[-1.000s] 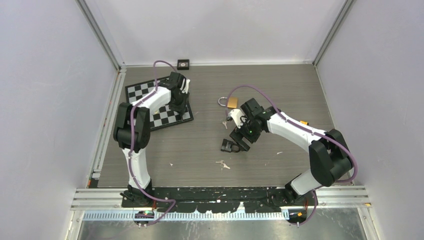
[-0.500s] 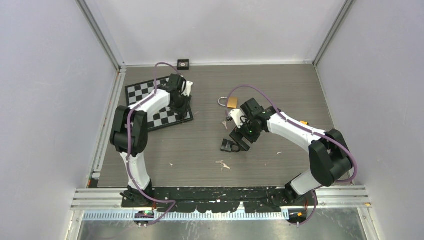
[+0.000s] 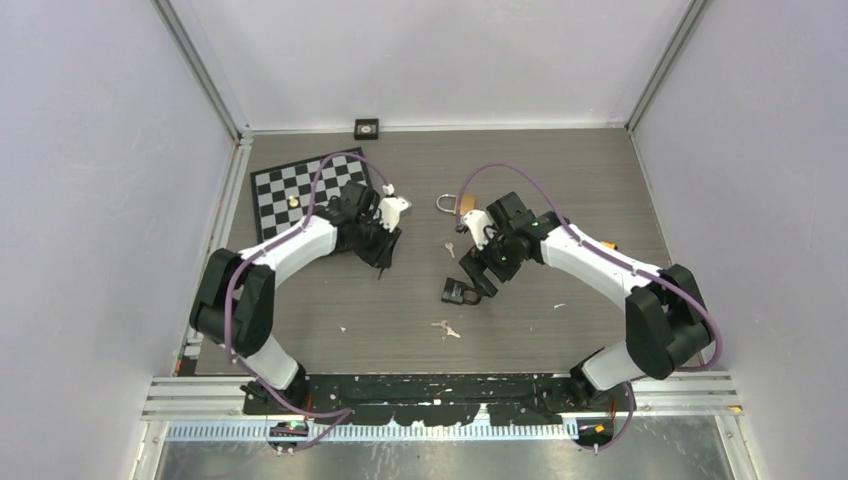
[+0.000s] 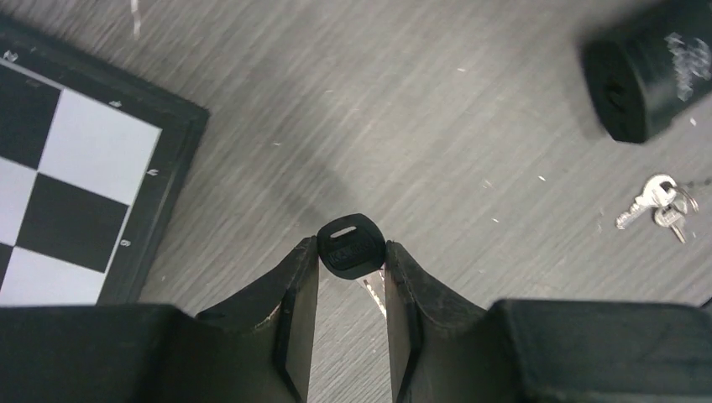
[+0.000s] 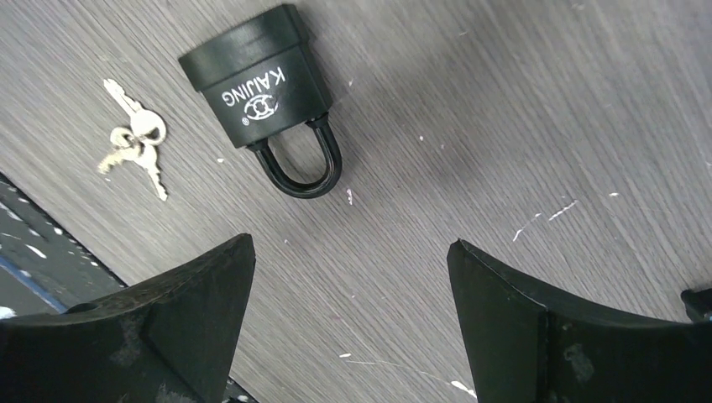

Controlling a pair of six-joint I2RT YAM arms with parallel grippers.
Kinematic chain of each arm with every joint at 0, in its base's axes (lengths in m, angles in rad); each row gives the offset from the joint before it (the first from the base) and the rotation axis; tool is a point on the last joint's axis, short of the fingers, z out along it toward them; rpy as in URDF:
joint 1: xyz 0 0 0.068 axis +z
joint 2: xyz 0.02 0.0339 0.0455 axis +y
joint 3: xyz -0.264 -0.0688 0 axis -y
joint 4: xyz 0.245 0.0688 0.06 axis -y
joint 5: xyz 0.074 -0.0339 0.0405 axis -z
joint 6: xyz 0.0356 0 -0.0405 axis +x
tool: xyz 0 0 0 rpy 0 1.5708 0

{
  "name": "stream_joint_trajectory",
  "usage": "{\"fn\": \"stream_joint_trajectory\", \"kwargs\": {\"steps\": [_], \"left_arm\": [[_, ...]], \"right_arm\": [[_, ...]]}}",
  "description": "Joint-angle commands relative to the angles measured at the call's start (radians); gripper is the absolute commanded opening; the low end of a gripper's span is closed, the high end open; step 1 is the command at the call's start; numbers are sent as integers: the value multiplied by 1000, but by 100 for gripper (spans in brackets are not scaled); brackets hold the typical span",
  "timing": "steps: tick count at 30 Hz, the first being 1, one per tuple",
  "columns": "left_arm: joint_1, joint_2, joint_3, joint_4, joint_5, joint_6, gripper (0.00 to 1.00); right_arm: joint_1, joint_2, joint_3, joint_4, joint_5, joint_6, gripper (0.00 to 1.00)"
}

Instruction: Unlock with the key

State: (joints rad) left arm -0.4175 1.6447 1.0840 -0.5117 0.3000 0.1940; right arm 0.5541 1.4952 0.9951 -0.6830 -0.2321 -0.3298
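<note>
Left pincer (image 4: 352,252) pinches the black-headed key (image 4: 351,244); right pincer (image 5: 351,248) (near padlock (image 5: 256,96)) gapes wide.

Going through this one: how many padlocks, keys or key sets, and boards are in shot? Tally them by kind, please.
Padlocks: 2 (black padlock, brass padlock)
Loose silver key sets: 2 (near set, far set)
Black-headed key: 1, pinched in the left gripper
Checkerboard: 1
Total: 6
</note>
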Motion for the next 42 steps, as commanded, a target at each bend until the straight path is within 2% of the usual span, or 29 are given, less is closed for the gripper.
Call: {"fn": "stream_joint_trajectory", "kwargs": {"steps": [1,6,13,22,29,42], "left_arm": [[-9,-119,-75,182,119,70,26],[-21,-206,-164,320,218,120,25],[-51,-255,-256,520,352,164,20],[-140,-288,-324,683,328,223,17],[-202,-280,-344,710,242,274,17],[-229,-275,-345,710,172,310,17]], "right_arm": [[-52,-100,34,93,-107,109,89],[-113,-128,49,170,-201,208,89],[-125,2,171,272,-439,400,83],[-119,180,206,462,-579,652,73],[-93,241,227,479,-605,687,66],[-55,296,228,454,-617,665,51]]}}
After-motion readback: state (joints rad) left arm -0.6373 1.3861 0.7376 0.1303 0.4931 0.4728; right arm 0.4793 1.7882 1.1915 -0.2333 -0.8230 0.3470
